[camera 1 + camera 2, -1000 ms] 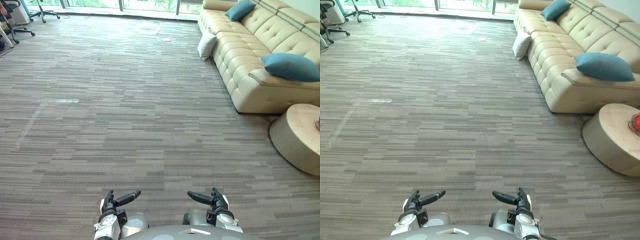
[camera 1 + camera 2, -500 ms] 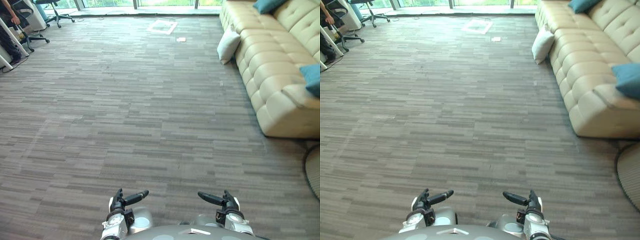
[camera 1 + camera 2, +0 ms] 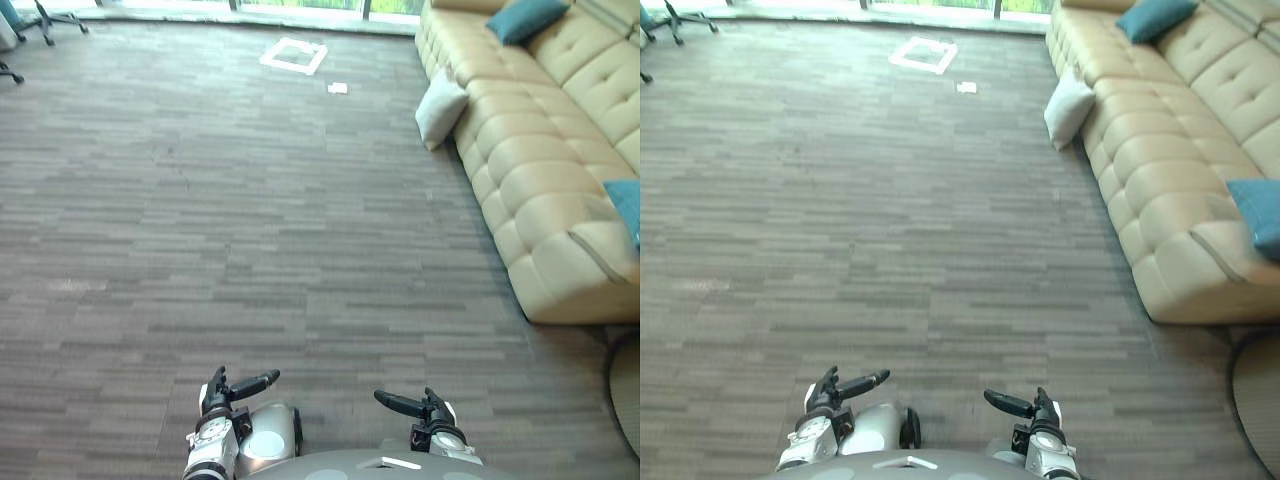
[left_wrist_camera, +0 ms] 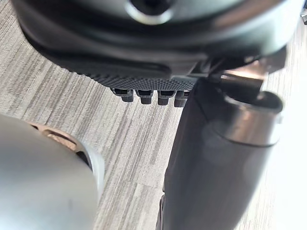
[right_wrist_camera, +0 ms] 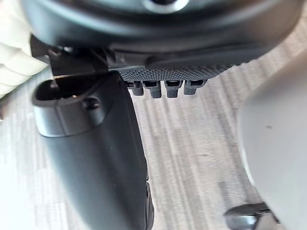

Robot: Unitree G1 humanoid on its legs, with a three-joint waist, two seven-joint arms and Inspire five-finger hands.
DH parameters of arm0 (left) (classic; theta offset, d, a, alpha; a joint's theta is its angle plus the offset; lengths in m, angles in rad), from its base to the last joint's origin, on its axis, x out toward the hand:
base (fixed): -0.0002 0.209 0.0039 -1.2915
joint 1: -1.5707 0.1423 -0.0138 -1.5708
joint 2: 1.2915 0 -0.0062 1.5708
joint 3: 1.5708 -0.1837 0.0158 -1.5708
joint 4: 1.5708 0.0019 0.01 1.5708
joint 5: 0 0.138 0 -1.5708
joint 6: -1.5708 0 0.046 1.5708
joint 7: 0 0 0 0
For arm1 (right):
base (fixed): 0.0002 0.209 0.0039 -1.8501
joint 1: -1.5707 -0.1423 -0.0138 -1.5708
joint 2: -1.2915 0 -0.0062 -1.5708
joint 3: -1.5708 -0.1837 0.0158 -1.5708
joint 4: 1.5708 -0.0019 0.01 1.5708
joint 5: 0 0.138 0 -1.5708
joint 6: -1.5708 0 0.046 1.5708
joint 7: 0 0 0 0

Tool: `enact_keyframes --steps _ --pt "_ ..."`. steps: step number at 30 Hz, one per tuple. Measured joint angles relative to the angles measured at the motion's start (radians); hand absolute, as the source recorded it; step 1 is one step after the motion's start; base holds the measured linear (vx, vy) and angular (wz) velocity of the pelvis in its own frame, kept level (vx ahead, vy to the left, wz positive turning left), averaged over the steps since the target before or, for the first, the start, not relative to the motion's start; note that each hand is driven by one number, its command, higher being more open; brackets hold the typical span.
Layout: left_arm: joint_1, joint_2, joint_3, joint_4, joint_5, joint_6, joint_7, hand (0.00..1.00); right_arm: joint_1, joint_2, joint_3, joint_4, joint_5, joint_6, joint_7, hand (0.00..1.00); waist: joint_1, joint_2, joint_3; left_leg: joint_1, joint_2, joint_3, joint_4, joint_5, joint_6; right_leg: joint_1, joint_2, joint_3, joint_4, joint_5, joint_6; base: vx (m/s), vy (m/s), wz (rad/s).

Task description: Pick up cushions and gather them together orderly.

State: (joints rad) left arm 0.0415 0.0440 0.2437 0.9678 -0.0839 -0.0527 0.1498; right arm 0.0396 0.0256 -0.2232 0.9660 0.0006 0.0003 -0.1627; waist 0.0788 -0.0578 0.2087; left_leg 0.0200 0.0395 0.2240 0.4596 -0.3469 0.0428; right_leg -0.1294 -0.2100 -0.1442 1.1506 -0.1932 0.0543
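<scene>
Head view: a plump white cushion (image 3: 441,108) leans against the beige sofa (image 3: 545,190), far ahead-right of the right hand (image 3: 425,410); a teal cushion (image 3: 526,20) sits on it. Wrist views: left hand (image 4: 153,43) and right both empty, fingers apparently relaxed.

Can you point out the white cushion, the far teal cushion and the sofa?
white cushion (image 3: 441,108), left eye view, its middle.
far teal cushion (image 3: 525,20), left eye view, its middle.
sofa (image 3: 530,160), left eye view, a seat section's top.
</scene>
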Motion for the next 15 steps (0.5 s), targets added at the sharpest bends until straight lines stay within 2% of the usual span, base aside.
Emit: enact_keyframes --steps 2,3,4,5,6,7,8,9,10,11,12,13,14,15 --pt "0.008 0.005 -0.039 0.013 0.01 -0.001 -0.006 1.0 -0.002 -0.014 -0.001 -0.013 0.0 -0.019 0.0 1.0 -0.031 0.008 0.005 0.115 0.007 -0.038 -0.104 -0.006 -0.011 -0.132 0.008 -0.103 -0.154 -0.047 -0.033 0.63 -0.083 0.52" --pt "0.006 0.007 -0.051 0.031 0.013 0.0 -0.007 1.0 -0.003 -0.025 -0.01 -0.01 0.003 -0.014 0.001 1.0 -0.039 0.012 0.005 0.189 0.021 -0.049 -0.167 -0.016 -0.03 -0.195 0.03 -0.142 -0.357 -0.041 -0.03 0.63 -0.138 0.48" --pt "0.005 0.007 -0.053 0.037 0.016 -0.001 -0.006 1.0 -0.005 -0.026 -0.02 -0.01 0.003 -0.014 0.001 1.0 -0.04 0.013 0.004 0.211 0.027 -0.051 -0.187 -0.023 -0.042 -0.209 0.04 -0.151 -0.443 -0.031 -0.023 0.68 -0.184 0.36" --pt "0.003 0.008 -0.057 0.046 0.017 0.0 -0.008 1.0 -0.006 -0.027 -0.031 -0.012 0.003 -0.014 0.001 1.0 -0.042 0.014 0.005 0.261 0.035 -0.056 -0.222 -0.038 -0.065 -0.239 0.068 -0.155 -0.624 0.024 -0.02 0.75 -0.221 0.38" --pt "0.007 0.004 -0.066 0.063 0.017 0.0 -0.008 1.0 -0.008 -0.032 -0.037 -0.015 0.009 -0.013 0.003 1.0 -0.057 0.03 0.002 0.313 0.051 -0.078 -0.244 -0.052 -0.069 -0.224 0.098 -0.138 -0.65 0.165 -0.064 0.95 -0.273 0.42" --pt "0.0 -0.008 -0.068 0.079 0.02 0.001 -0.012 1.0 -0.017 -0.041 -0.035 -0.014 -0.002 -0.013 0.004 1.0 -0.053 0.06 -0.004 0.33 0.086 -0.102 -0.24 -0.024 -0.093 -0.218 0.121 -0.149 -0.595 0.13 -0.134 0.82 -0.245 0.34" --pt "-0.001 -0.01 -0.068 0.077 0.024 0.0 -0.022 1.0 -0.021 -0.041 -0.035 -0.014 -0.002 -0.014 0.003 1.0 -0.052 0.062 -0.003 0.329 0.088 -0.111 -0.231 -0.007 -0.101 -0.222 0.116 -0.148 -0.57 0.106 -0.135 0.82 -0.269 0.28" --pt "-0.008 -0.025 -0.072 0.079 0.041 -0.001 -0.034 1.0 -0.027 -0.041 -0.053 -0.016 0.005 -0.012 0.003 1.0 -0.059 0.07 0.001 0.334 0.086 -0.133 -0.197 0.05 -0.123 -0.228 0.094 -0.155 -0.475 0.056 -0.144 0.78 -0.304 0.28" --pt "-0.005 -0.031 -0.069 0.078 0.054 -0.002 -0.029 1.0 -0.026 -0.042 -0.058 -0.021 0.0 -0.008 0.006 1.0 -0.063 0.078 -0.005 0.311 0.088 -0.161 -0.076 0.11 -0.147 -0.222 0.089 -0.157 -0.41 0.006 -0.15 0.76 -0.298 0.34" --pt "0.004 -0.032 -0.066 0.078 0.056 -0.002 -0.027 1.0 -0.02 -0.042 -0.051 -0.02 -0.001 -0.008 0.006 1.0 -0.067 0.083 -0.012 0.264 0.1 -0.181 0.041 0.133 -0.168 -0.164 0.098 -0.15 -0.462 -0.043 -0.124 0.71 -0.259 0.22" --pt "0.003 -0.045 -0.046 0.071 0.057 -0.002 -0.027 1.0 -0.024 -0.057 -0.028 -0.02 -0.004 0.001 0.011 1.0 -0.064 0.117 -0.007 0.144 0.133 -0.227 0.326 0.18 -0.223 -0.089 0.146 -0.148 -0.531 -0.087 -0.124 0.52 -0.157 0.04" --pt "0.002 -0.066 -0.019 0.051 0.056 -0.001 -0.029 1.0 -0.032 -0.067 -0.022 -0.012 -0.006 0.005 0.01 1.0 -0.06 0.141 0.002 0.043 0.164 -0.228 0.537 0.185 -0.238 -0.024 0.188 -0.147 -0.582 -0.092 -0.13 0.62 -0.138 -0.19" --pt "0.004 -0.065 -0.01 0.03 0.058 -0.002 -0.029 1.0 -0.035 -0.06 -0.02 -0.005 -0.006 0.013 0.008 1.0 -0.052 0.137 0.006 -0.03 0.183 -0.197 0.651 0.161 -0.223 0.044 0.212 -0.137 -0.634 -0.095 -0.134 0.59 -0.075 -0.39" --pt "0.006 -0.052 -0.005 0.005 0.058 -0.003 -0.031 1.0 -0.037 -0.044 -0.01 0.003 -0.004 0.018 0.006 1.0 -0.043 0.114 0.016 -0.084 0.185 -0.151 0.684 0.139 -0.191 0.123 0.219 -0.117 -0.695 -0.095 -0.134 0.58 -0.06 -0.44"
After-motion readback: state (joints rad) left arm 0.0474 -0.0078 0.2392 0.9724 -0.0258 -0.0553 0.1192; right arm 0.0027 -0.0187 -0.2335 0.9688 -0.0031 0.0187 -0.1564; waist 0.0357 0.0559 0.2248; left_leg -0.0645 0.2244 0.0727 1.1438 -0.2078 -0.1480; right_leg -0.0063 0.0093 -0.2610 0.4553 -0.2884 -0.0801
